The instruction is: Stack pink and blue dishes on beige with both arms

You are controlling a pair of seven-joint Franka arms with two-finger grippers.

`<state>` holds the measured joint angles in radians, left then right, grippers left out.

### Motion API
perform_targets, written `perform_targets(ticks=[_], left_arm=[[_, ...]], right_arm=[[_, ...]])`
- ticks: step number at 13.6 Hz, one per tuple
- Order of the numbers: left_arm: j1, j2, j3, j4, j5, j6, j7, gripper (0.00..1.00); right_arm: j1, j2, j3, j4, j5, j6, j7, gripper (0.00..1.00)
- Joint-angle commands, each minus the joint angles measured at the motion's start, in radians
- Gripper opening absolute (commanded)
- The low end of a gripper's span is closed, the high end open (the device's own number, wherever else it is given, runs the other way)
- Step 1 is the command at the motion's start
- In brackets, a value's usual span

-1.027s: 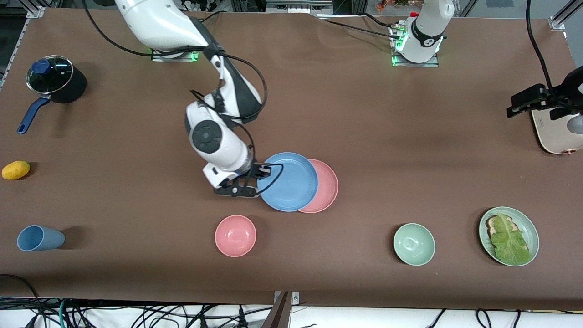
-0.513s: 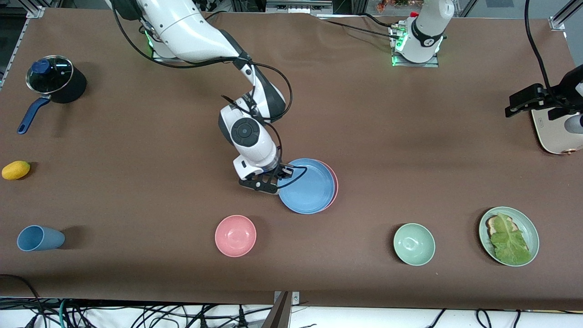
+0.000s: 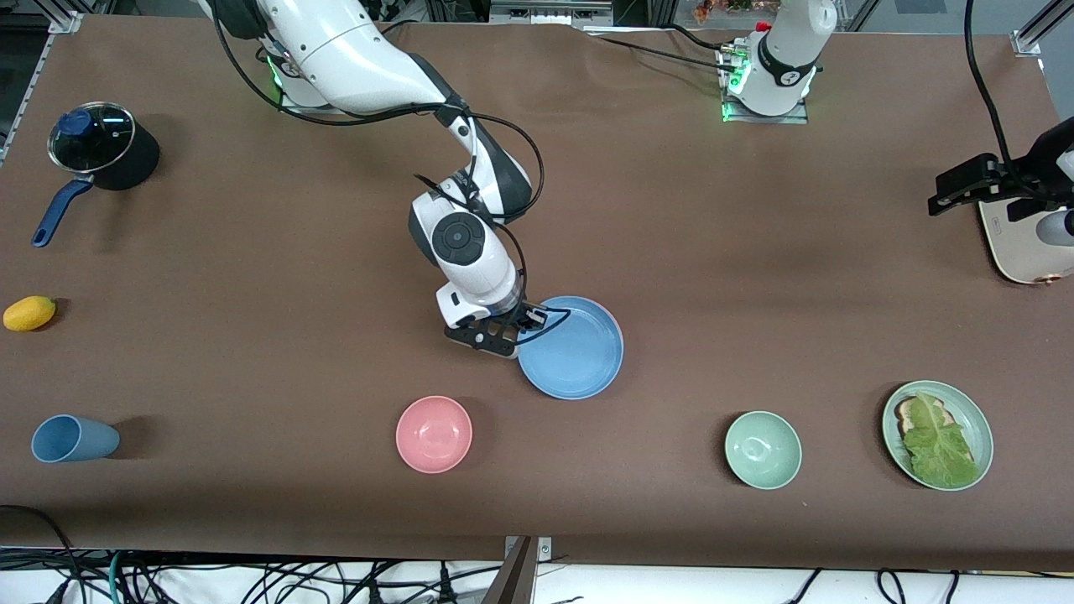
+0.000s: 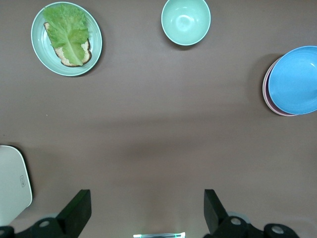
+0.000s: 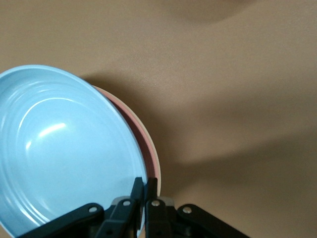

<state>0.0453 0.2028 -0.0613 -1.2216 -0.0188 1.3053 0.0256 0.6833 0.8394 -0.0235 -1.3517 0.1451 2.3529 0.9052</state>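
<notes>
The light blue plate (image 3: 575,352) sits tilted over the pink plate (image 5: 147,148) near the table's middle and covers almost all of it. Only a thin pink rim shows past the blue plate (image 4: 294,79) in the wrist views. My right gripper (image 3: 529,320) is shut on the blue plate's rim (image 5: 59,148), at the edge toward the right arm's end, one finger above the rim and one below. My left gripper (image 3: 965,186) hangs open and holds nothing, above the cream toaster's end of the table. The beige plate is hidden.
A pink bowl (image 3: 434,434), a green bowl (image 3: 763,450) and a green plate of lettuce on toast (image 3: 937,434) lie nearer the front camera. A blue cup (image 3: 71,439), a yellow fruit (image 3: 29,313) and a lidded pot (image 3: 101,147) stand at the right arm's end. The toaster (image 3: 1019,247) is at the left arm's end.
My right gripper has carried the blue plate toward the left arm's end, from half off the pink plate to nearly covering it. The left arm has hardly moved.
</notes>
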Motion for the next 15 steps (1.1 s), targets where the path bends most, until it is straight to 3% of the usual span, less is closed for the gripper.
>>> perform_targets(ticks=[1,3,6,8,11,13,15], left_arm=[[0.001,-0.006,0.000,0.008,-0.020,-0.006,0.003,1.00],[0.001,-0.008,0.000,0.007,-0.020,-0.006,0.004,1.00],[0.001,-0.008,0.000,0.008,-0.020,-0.006,0.004,1.00],[0.001,-0.008,0.000,0.008,-0.020,-0.006,0.002,1.00],[0.001,-0.008,0.000,0.008,-0.020,-0.006,0.002,1.00],[0.001,-0.008,0.000,0.008,-0.020,-0.006,0.000,1.00],[0.001,-0.008,-0.002,0.008,-0.021,-0.006,0.000,1.00]], right_arm=[[0.009,0.021,-0.009,0.037,-0.053,-0.006,0.024,0.66],[-0.001,0.012,-0.013,0.037,-0.062,-0.012,0.014,1.00],[-0.004,-0.040,-0.071,0.040,-0.068,-0.098,-0.021,1.00],[-0.008,-0.089,-0.119,0.033,-0.059,-0.168,-0.145,1.00],[-0.011,-0.210,-0.191,0.014,-0.056,-0.364,-0.285,1.00],[-0.022,-0.299,-0.255,-0.036,-0.047,-0.437,-0.455,1.00],[-0.065,-0.423,-0.266,-0.149,-0.041,-0.457,-0.576,1.00]])
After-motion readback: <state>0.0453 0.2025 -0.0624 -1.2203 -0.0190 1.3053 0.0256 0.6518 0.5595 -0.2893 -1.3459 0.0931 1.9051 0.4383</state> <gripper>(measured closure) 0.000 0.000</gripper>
